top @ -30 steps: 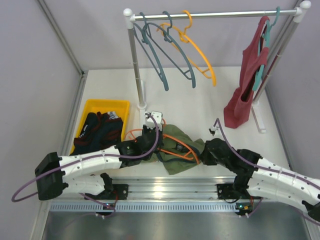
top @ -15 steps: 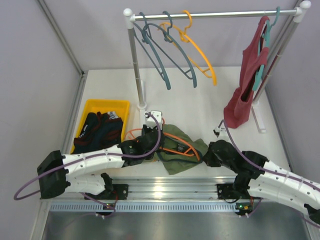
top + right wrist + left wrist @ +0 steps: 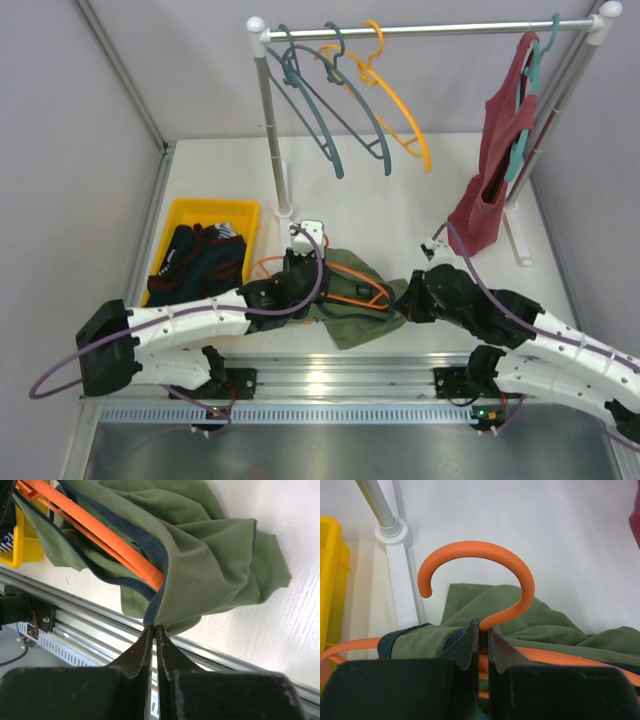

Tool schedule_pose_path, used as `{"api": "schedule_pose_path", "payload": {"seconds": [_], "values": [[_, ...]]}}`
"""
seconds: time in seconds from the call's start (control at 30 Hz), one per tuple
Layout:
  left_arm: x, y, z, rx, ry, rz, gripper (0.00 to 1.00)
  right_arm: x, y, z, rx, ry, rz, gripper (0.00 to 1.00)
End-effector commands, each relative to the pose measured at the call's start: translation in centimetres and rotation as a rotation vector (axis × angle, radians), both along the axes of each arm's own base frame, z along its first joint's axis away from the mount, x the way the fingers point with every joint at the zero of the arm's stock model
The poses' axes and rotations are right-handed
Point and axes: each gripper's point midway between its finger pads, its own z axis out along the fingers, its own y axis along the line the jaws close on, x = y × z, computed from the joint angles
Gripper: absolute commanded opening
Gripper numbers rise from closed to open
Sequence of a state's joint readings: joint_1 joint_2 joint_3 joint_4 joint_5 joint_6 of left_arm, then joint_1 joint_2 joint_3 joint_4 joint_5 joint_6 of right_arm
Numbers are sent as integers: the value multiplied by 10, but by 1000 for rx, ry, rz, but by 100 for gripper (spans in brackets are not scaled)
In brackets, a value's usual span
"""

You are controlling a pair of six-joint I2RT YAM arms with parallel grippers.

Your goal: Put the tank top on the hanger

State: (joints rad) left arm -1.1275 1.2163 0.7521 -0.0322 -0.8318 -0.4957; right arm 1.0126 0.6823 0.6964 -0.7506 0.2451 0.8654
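The orange hanger (image 3: 350,296) is held up above the table, partly inside the olive-green tank top (image 3: 350,325). My left gripper (image 3: 298,278) is shut on the hanger's neck just under its hook (image 3: 485,555); the left wrist view shows the jaws closed on the orange neck (image 3: 483,630), with green cloth (image 3: 545,625) behind. My right gripper (image 3: 405,303) is shut on the tank top's navy-trimmed edge (image 3: 153,625) and holds it up off the table. There the cloth (image 3: 210,555) drapes over one orange hanger arm (image 3: 100,535).
A yellow bin (image 3: 215,207) with dark navy-and-red clothes (image 3: 195,262) stands at the left. The clothes rail (image 3: 430,30) at the back carries teal-grey hangers (image 3: 330,120), an amber hanger (image 3: 405,120) and a dark red top (image 3: 495,170). Its post base (image 3: 390,530) is just ahead of the left gripper.
My right gripper has risen and shifted slightly left with the cloth edge, so the cloth now covers more of the hanger's right end. The left gripper stays put on the neck.
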Motion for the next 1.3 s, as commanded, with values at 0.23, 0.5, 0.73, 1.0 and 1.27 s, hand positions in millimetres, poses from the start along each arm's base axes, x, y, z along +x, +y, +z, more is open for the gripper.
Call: {"api": "schedule_pose_path", "payload": {"seconds": [0.23, 0.5, 0.73, 1.0, 1.27], "values": [[12, -7, 32, -64, -82, 37, 0, 18, 60, 37, 86, -37, 102, 0], [8, -11, 28, -78, -76, 14, 0, 46, 64, 47, 51, -101, 40, 6], [1, -12, 29, -100, -79, -46, 0, 55, 56, 62, 50, -162, 83, 23], [6, -5, 19, -51, -62, 19, 0, 41, 38, 49, -18, -127, 83, 48], [10, -6, 12, -17, -42, 57, 0, 20, 14, 19, -169, -59, 64, 43]]}}
